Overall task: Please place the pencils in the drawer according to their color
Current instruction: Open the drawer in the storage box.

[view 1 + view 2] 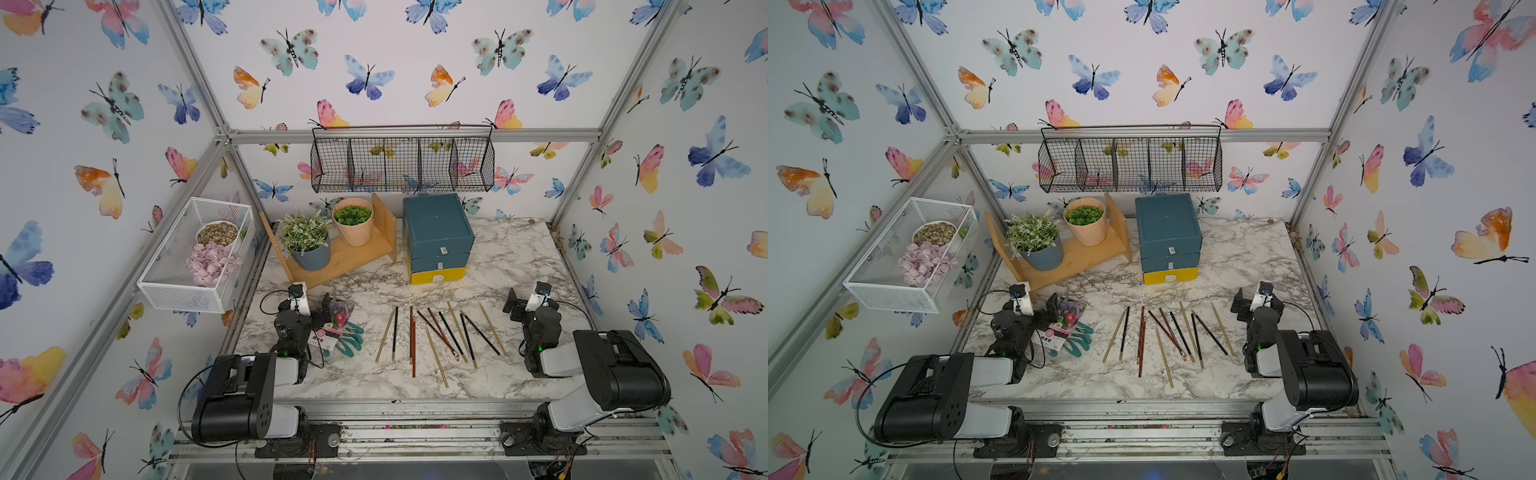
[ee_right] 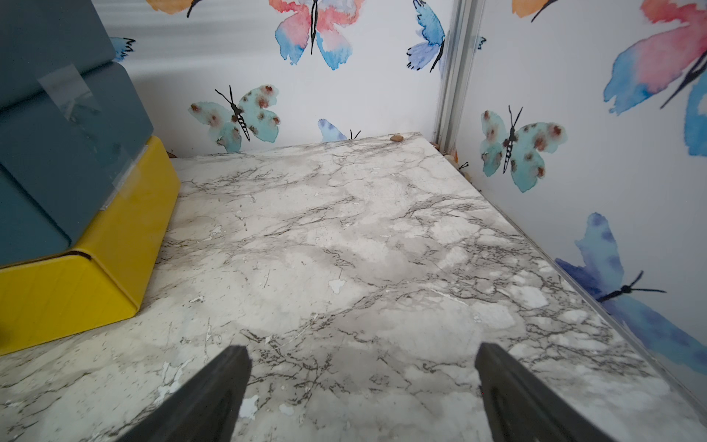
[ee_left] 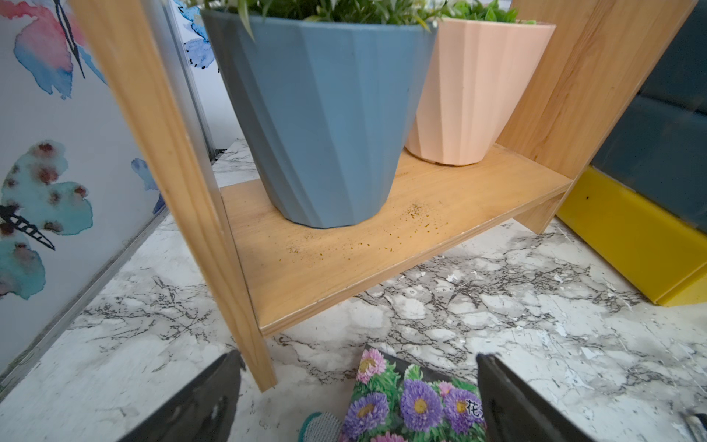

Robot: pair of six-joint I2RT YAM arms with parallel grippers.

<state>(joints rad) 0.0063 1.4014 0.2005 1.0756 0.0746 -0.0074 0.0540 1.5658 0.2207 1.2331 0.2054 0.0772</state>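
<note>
I see black, reddish-brown and gold pencils [image 1: 441,338] lying flat, fanned, some crossing. Beyond them, apart, the teal drawer [image 1: 436,232] stands, its lowest tier yellow.

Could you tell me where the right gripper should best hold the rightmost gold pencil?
Probably the gold pencil by its half nearer the chest, from straight above, jaws across the shaft: it lies flat, and the black pencil beside it diverges there.

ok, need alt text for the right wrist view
Right gripper, jaws wide open and empty, above the marble tabletop. The teal drawer chest, with its yellow bottom drawer, is partly in frame; butterfly wallpaper behind. No pencils in view.
</note>
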